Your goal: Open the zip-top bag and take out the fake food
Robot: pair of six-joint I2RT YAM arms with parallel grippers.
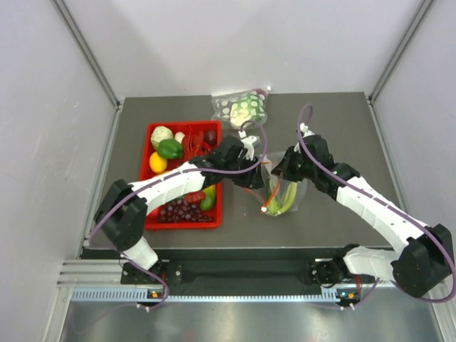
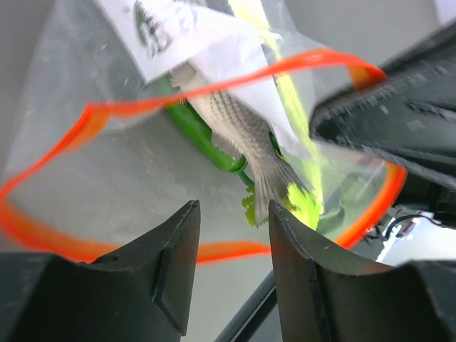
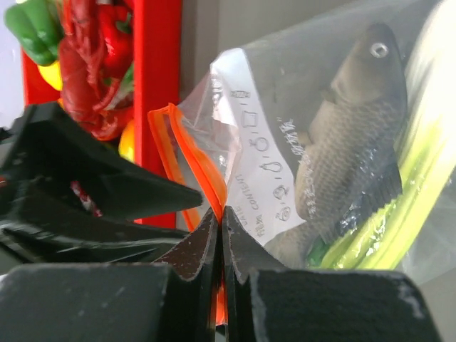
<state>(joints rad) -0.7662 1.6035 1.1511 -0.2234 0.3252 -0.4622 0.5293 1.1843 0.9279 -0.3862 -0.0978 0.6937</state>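
The zip-top bag [image 1: 283, 194] lies at mid-table between my two grippers, its mouth pulled open into a loop of orange zip strip [image 2: 214, 82]. Inside it I see the grey fish [image 2: 235, 125], a slim green piece [image 2: 196, 128] and the yellow-green celery stalks [image 2: 303, 203]. My left gripper [image 2: 231, 206] is open and empty, its fingertips just short of the near side of the strip. My right gripper [image 3: 219, 211] is shut on the zip strip [image 3: 192, 153] beside the white label [image 3: 263, 185]. The fish [image 3: 349, 142] and celery [image 3: 413, 178] also show there.
A red tray [image 1: 152, 132] of fake fruit and vegetables, with purple grapes [image 1: 182, 211] at its front, stands left of the bag. A clear white-dotted bag [image 1: 242, 107] holding a pale round head lies at the back. My left arm reaches over the tray.
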